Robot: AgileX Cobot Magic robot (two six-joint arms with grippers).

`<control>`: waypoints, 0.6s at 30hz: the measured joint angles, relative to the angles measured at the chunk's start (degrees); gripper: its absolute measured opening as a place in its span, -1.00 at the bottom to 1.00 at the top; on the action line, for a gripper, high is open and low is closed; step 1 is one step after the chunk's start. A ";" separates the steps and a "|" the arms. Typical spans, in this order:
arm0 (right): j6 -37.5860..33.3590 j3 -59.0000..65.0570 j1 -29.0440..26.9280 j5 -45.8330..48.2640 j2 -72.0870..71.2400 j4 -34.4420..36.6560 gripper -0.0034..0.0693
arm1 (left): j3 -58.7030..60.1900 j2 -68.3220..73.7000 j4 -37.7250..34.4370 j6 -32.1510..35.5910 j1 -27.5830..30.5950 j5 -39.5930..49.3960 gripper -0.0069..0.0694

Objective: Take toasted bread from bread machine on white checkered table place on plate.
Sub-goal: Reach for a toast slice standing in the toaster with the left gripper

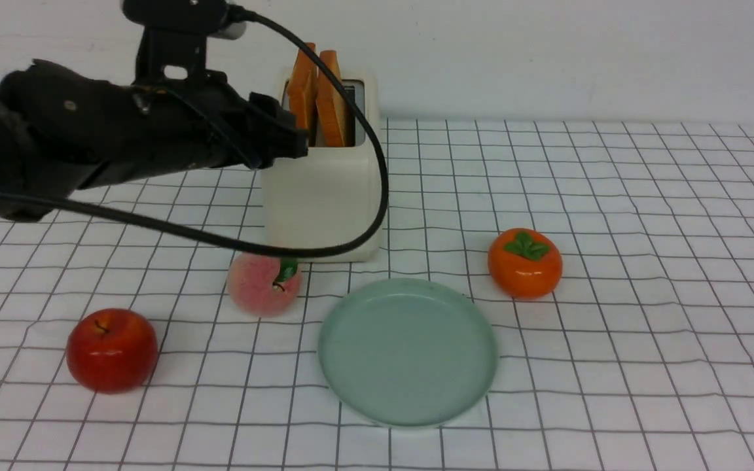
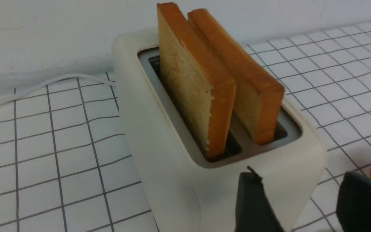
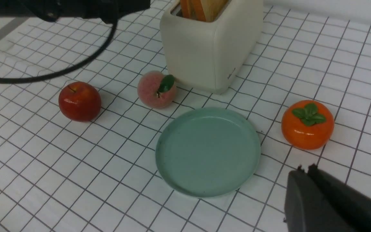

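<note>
The left tool [image 1: 288, 134] hangs at the toaster's [image 1: 321, 196] upper left edge, jaws parted and empty. Both toast slices [image 1: 298, 98] stand in the toaster's slots. To lift well, it should probably rise over the nearer slice, straddle its crust squarely, close, then pull straight up so the toaster stays put. The mint plate [image 1: 410, 353] lies bare in front of the toaster on the checkered tabletop [image 1: 645, 327]. The right tool [image 3: 304, 170] is clenched on nothing, well apart from the toaster
</note>
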 joint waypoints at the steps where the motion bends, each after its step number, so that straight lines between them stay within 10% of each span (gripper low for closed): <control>1: 0.00 -0.01 0.00 0.06 0.00 0.00 -0.89 | -0.73 1.15 0.00 0.00 0.00 -0.43 0.17; 18: -0.15 -0.01 0.00 1.02 -0.05 0.19 -0.85 | -11.62 12.53 -0.37 -0.25 0.00 -5.34 0.18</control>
